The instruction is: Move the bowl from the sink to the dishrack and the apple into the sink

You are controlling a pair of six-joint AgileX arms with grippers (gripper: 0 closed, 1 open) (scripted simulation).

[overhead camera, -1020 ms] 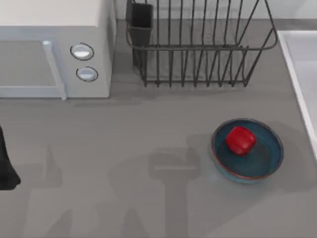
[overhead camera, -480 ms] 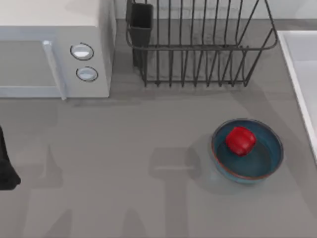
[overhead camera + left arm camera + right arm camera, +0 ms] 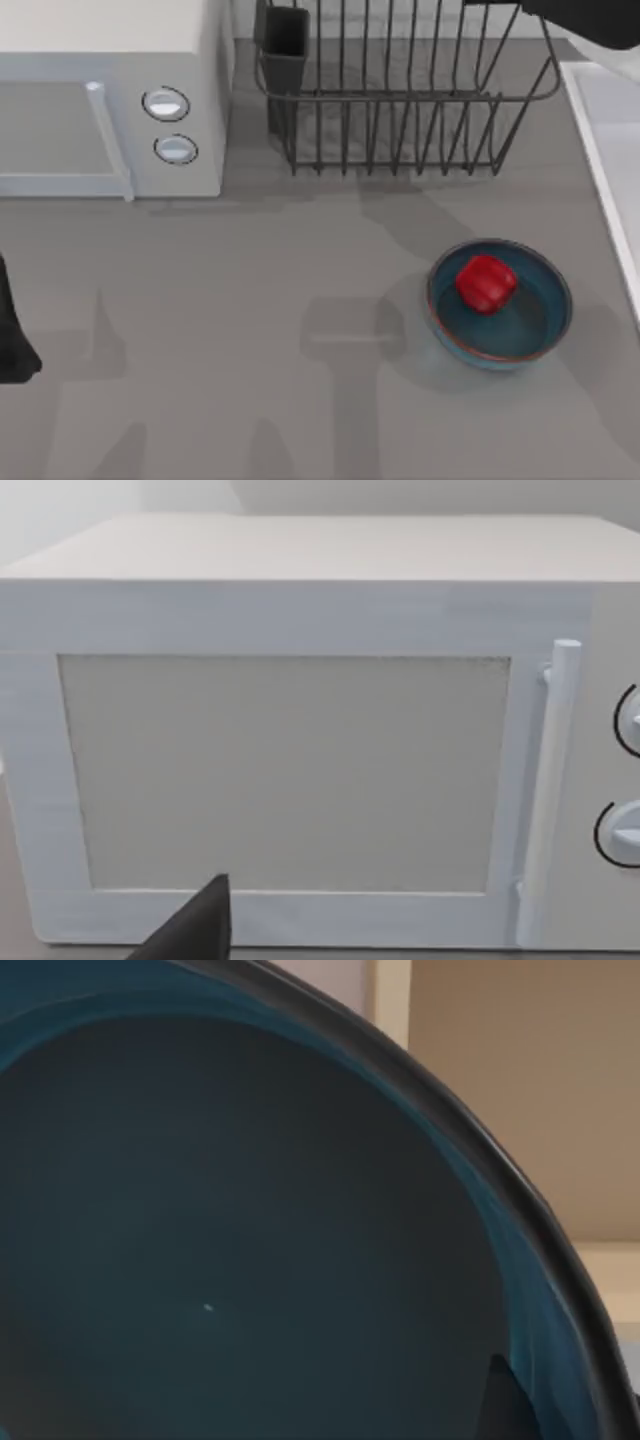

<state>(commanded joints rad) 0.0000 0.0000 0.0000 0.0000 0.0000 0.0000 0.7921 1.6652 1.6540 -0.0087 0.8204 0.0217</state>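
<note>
Right arm (image 3: 585, 20) has come into the top view at the far right corner since half a second ago, a dark shape above the dishrack's right end and the sink's far edge; a fresh shadow lies on the surface below the rack. Nothing else has shifted.

Right wrist view: teal-blue bowl (image 3: 230, 1250) close up, its dark rim curving across, with a dark finger tip (image 3: 505, 1400) against the bowl's inner wall. Right pincer looks to be carrying this bowl, but whether it is clamped — cannot tell.

Second bowl (image 3: 500, 303) sits on the grey surface (image 3: 250, 330), right of centre, near side of the dishrack (image 3: 400, 90). Apple (image 3: 486, 283) lies inside it, toward its far-left part. Sink (image 3: 612, 140) runs along the right edge, well apart from the apple.

Dishrack stands at the far side, dark utensil cup (image 3: 284, 45) at its left corner. Microwave (image 3: 100, 95) at far left, two knobs facing near.

Left arm (image 3: 12, 335) parked at the left edge, near side. Left wrist view faces the microwave door (image 3: 285, 770), one dark finger tip (image 3: 200, 925) in sight; left pincer open or closed — cannot tell.
</note>
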